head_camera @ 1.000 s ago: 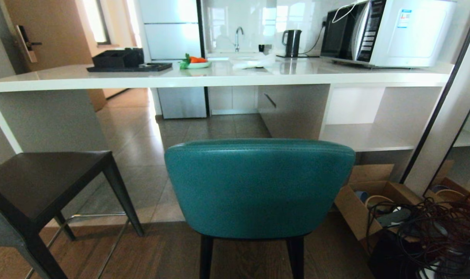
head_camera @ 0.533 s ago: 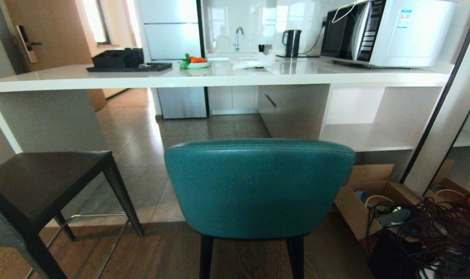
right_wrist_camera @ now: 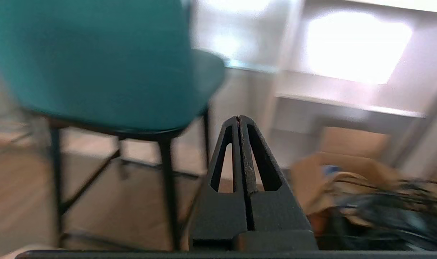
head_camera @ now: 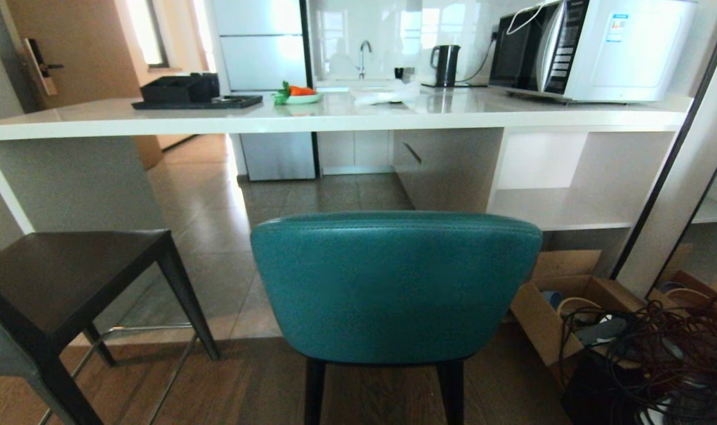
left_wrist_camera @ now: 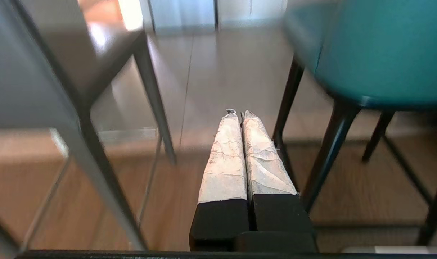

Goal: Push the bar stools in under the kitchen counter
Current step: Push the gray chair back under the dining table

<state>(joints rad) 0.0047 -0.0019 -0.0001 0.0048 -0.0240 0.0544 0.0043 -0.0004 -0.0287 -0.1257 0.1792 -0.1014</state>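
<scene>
Both grippers sit low, below the head camera's frame, each seen only from its own wrist camera. Left gripper has its two pale, taped fingers pressed together with nothing between them; it points into the gap between the two stools, touching neither. In that view the dark grey stool fills the upper left and the teal stool the upper right, its thin black legs just beside the fingertips. Right gripper is likewise closed and empty, its black fingers meeting at the tip. It points past the teal stool's outer side, with the teal seat in the upper left of that frame and a cardboard box with a tangle of cables at the lower right.

From the head camera, the teal stool stands at centre bottom, its rounded back toward the camera, on the wooden floor short of the kitchen counter. The dark grey stool stands at lower left, also out from under the worktop, near the white end panel. Under the counter, between that panel and the shelf unit at the right, lies a wide stretch of tiled floor. The box and cables crowd the lower right corner, just beside the teal stool.
</scene>
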